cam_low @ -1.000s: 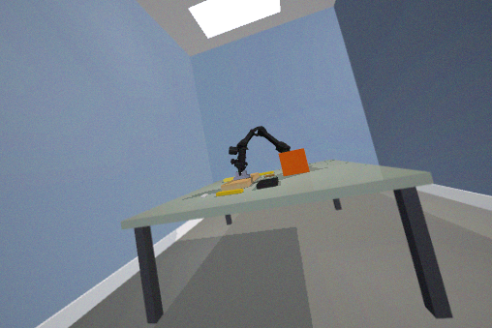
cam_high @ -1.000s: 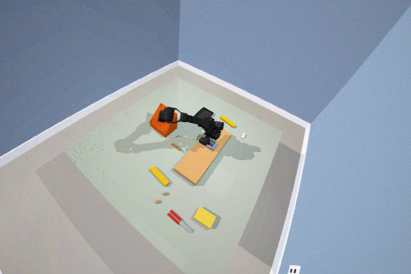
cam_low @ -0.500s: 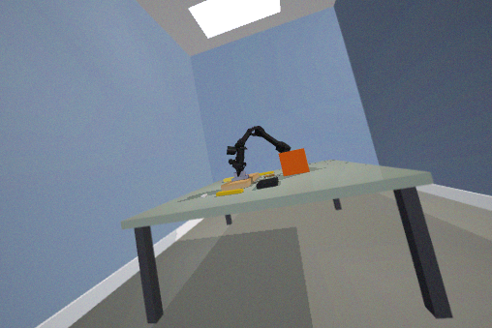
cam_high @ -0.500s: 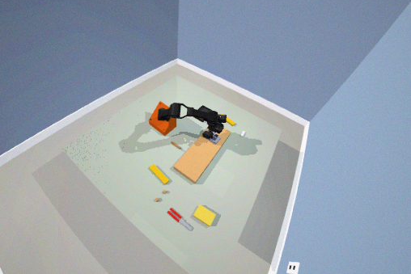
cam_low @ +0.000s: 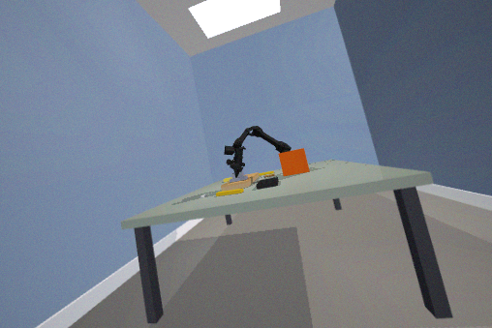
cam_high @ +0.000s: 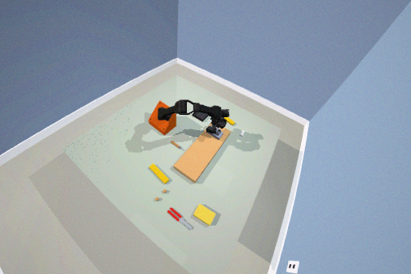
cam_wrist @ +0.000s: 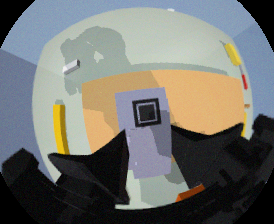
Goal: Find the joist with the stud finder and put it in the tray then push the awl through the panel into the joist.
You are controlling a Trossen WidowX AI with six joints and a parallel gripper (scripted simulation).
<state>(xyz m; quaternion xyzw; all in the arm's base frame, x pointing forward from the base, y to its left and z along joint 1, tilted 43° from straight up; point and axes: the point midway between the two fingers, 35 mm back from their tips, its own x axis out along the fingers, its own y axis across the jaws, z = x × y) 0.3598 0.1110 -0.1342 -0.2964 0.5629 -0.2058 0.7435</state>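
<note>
Gripper [cam_high: 215,130] [cam_low: 237,174] [cam_wrist: 145,127] is clamped on the finder [cam_high: 218,134] [cam_low: 239,178] [cam_wrist: 149,142], which is over one end of the panel [cam_high: 201,158] [cam_low: 235,185] [cam_wrist: 203,102]. Awl [cam_high: 175,144] lies beside the panel; tray [cam_high: 201,115] [cam_low: 267,183] sits near the panel's finder end.

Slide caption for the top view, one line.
End effector grips the stud finder at the panel's far end from the pliers.
</note>
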